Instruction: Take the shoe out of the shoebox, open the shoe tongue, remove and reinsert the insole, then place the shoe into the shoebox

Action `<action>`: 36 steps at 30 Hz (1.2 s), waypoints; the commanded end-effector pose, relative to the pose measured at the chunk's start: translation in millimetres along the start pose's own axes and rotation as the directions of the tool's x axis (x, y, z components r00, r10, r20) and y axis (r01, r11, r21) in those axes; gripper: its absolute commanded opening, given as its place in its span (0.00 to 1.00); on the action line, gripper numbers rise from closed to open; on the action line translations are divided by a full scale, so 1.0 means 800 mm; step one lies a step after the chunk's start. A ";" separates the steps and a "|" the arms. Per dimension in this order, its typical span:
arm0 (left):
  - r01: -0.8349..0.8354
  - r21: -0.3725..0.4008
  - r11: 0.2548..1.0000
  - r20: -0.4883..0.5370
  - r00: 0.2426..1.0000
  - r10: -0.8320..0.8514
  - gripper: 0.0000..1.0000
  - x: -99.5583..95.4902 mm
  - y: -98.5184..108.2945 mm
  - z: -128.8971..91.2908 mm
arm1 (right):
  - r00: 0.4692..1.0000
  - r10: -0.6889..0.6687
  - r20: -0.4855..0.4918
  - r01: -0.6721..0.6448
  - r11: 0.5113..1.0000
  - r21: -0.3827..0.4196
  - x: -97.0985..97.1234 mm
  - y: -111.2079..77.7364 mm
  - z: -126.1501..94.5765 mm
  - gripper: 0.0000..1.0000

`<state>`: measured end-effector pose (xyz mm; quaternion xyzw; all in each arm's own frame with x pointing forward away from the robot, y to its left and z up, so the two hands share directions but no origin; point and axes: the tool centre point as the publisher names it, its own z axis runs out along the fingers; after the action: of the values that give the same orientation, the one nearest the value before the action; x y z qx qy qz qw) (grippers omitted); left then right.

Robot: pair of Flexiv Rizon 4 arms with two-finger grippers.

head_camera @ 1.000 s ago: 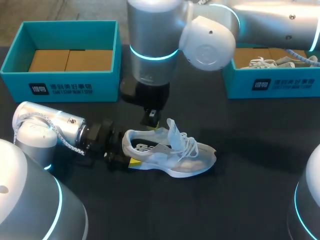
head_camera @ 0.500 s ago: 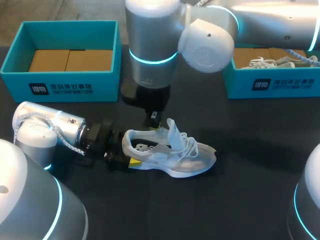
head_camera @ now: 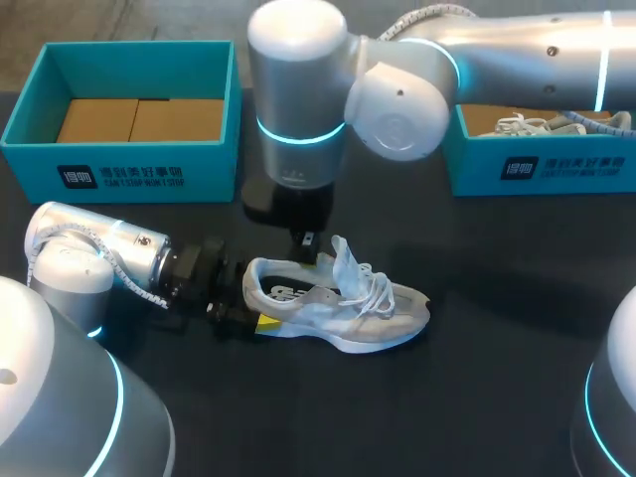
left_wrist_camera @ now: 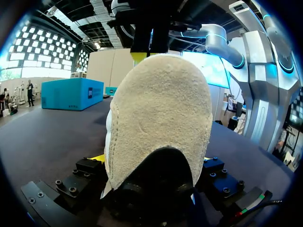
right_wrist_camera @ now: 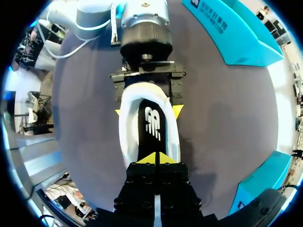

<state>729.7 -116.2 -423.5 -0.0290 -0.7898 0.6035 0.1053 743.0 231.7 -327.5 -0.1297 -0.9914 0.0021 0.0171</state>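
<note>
Our left gripper (right_wrist_camera: 147, 112) is pinching the light, soft sneaker (head_camera: 338, 303) at its stiffer heel, which we think is a good hold. Our right gripper (right_wrist_camera: 155, 160), tips pressed together, is hovering above the thin, probably floppy insole (right_wrist_camera: 151, 130).

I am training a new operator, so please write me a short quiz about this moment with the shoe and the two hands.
1. True or false: the shoe lies outside the left shoebox and the right shoebox.
2. Which part of the shoe does the left hand clamp? A toe, B heel, C laces.
3. Fill in: the right hand, above the insole, has its fingers ___ (open or shut).
Key: 1 true; 2 B; 3 shut.
</note>
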 end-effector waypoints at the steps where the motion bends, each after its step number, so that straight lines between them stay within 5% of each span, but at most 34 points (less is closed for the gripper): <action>1: 0.000 0.001 1.000 0.001 1.000 0.000 0.00 0.000 0.005 -0.004 | 1.000 -0.014 -0.027 0.014 1.000 -0.004 -0.011 0.004 0.023 0.00; 15: 0.000 0.001 1.000 0.001 1.000 0.000 0.00 0.000 0.005 -0.004 | 0.998 -0.027 -0.059 0.026 0.999 -0.026 -0.016 0.002 0.053 0.00; 36: 0.000 0.001 1.000 0.001 1.000 0.000 0.00 0.000 0.005 -0.004 | 0.998 -0.014 0.069 0.013 1.000 0.013 -0.010 -0.010 0.065 0.00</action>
<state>729.8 -116.3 -423.4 -0.0290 -0.7898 0.6035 0.1053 747.3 225.8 -375.2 -0.1217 -0.9923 0.0162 -0.0156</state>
